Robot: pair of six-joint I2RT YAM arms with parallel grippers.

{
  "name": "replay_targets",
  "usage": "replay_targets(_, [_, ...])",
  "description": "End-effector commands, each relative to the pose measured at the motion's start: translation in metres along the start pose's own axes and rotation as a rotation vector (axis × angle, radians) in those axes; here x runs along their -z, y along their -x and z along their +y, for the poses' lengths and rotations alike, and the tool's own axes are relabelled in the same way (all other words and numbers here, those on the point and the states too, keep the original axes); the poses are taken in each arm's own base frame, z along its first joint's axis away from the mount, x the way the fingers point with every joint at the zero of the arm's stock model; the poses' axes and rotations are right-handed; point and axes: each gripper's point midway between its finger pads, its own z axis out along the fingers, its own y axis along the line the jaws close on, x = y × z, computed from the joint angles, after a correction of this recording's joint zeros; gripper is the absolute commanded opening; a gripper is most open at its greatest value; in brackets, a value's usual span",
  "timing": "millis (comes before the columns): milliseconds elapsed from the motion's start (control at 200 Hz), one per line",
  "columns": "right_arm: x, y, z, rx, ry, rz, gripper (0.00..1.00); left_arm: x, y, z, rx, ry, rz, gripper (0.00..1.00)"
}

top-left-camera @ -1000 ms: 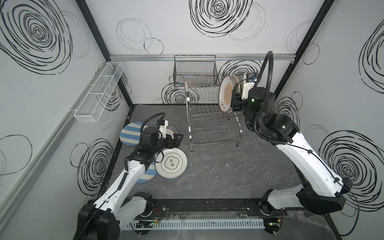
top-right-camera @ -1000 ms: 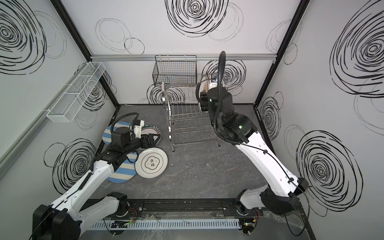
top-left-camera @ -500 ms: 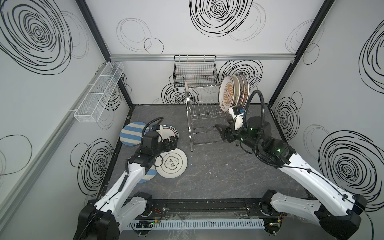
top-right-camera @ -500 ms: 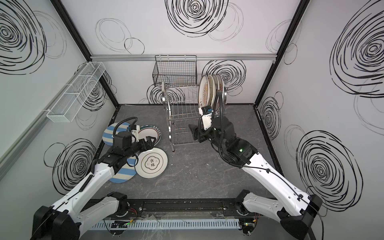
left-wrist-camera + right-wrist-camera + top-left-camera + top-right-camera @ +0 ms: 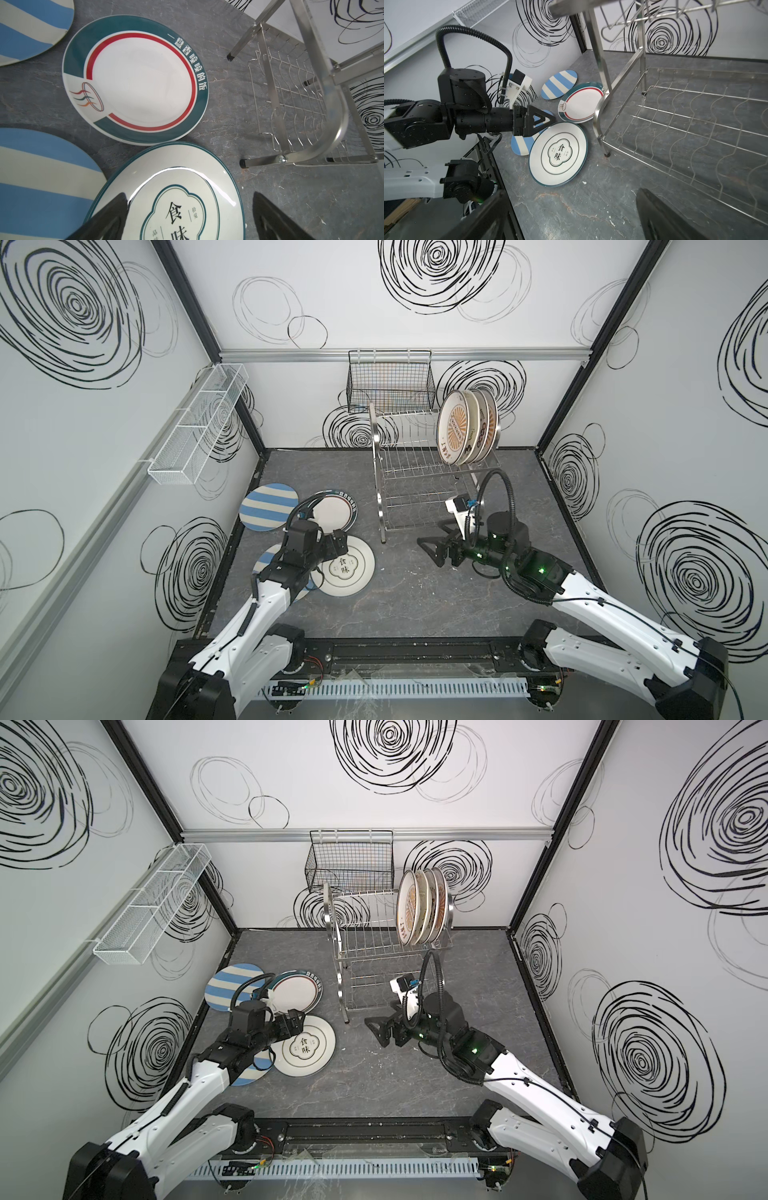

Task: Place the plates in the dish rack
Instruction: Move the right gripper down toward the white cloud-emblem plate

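Standing on edge, faces leftward, four round plates (image 5: 455, 433) fill the right end of the shiny two-tier steel wire rack (image 5: 415, 472) in both top views; four lie flat on the grey floor (image 5: 415, 605). Left wrist: left gripper (image 5: 189, 194) spread wide over the Chinese-character plate (image 5: 176, 182). Right wrist: right gripper (image 5: 571, 191) wide, empty.

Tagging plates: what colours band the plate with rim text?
The plate: teal rim, red inner ring; left wrist view.

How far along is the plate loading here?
Halfway: four plates stand in the upper tier of the dish rack. In hand: nothing; left gripper hovers open over the character plate, right gripper open, empty. Left: that plate, the green-rimmed plate and two striped plates on the table.
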Motion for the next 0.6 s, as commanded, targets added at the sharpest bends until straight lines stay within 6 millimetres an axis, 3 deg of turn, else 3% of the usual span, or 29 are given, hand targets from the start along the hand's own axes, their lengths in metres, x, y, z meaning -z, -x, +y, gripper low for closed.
replay_targets(0, [0.001,0.003,0.008,-0.001,0.042,-0.045,1.00,0.000,0.007,0.002,0.024,0.006,-0.058,0.96])
replay_targets(115, [-0.008,-0.017,-0.007,-0.012,0.001,-0.008,1.00,-0.006,-0.003,0.012,0.028,0.031,-0.032,0.96])
replay_targets(320, [-0.028,-0.047,-0.009,-0.021,0.056,0.072,1.00,-0.018,-0.013,0.025,0.058,0.043,0.011,0.96])
replay_targets(595, [-0.053,-0.058,-0.008,-0.034,0.098,0.140,1.00,-0.023,-0.018,0.046,0.059,0.119,0.000,0.96])
